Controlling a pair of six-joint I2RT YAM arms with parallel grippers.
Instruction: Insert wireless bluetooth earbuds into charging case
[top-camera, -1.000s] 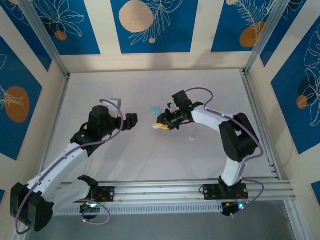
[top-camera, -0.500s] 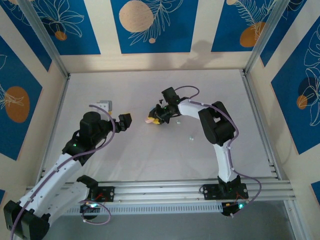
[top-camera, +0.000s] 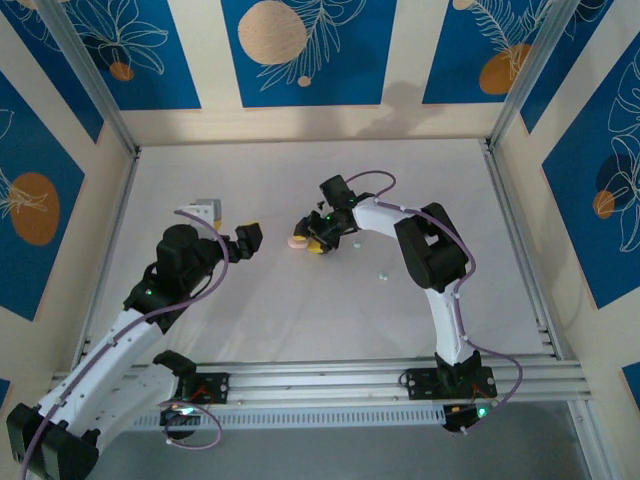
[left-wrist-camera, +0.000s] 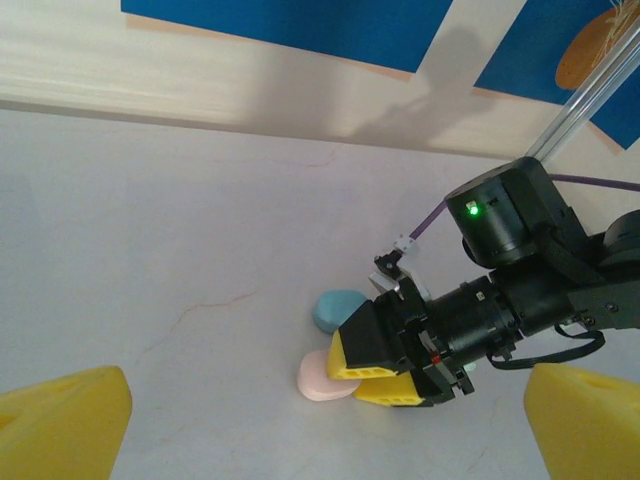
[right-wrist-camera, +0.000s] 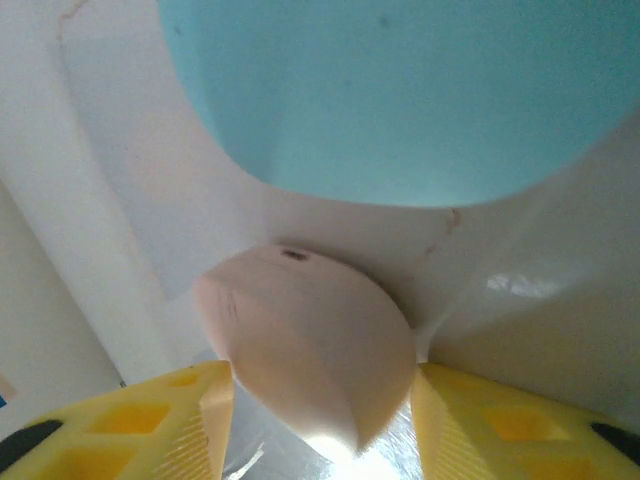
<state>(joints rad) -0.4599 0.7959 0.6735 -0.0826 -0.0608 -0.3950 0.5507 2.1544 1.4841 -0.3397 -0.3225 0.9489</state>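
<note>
A pink pebble-shaped charging case (top-camera: 297, 241) lies on the white table, just in front of a light blue case (left-wrist-camera: 337, 308). My right gripper (top-camera: 315, 243) is low over the pink case (left-wrist-camera: 325, 378). Its yellow fingers (right-wrist-camera: 170, 420) stand apart on either side of the case (right-wrist-camera: 310, 340), close against its edges. The blue case (right-wrist-camera: 400, 90) sits right beyond it. Two tiny pale earbuds lie on the table right of the right gripper. My left gripper (top-camera: 250, 240) hovers wide open and holds nothing, a short way left of the cases and facing them (left-wrist-camera: 322, 425).
The table (top-camera: 300, 310) is walled at the back and both sides by blue-patterned panels, with aluminium posts (top-camera: 85, 80) at the corners. The right arm's elbow (top-camera: 430, 250) arches over the table's middle right. A rail (top-camera: 330, 375) carrying both bases runs along the near edge.
The right arm swung left and brought the pink case down onto the table beside the blue case, and its jaws have spread. The left arm drew back slightly, still open.
</note>
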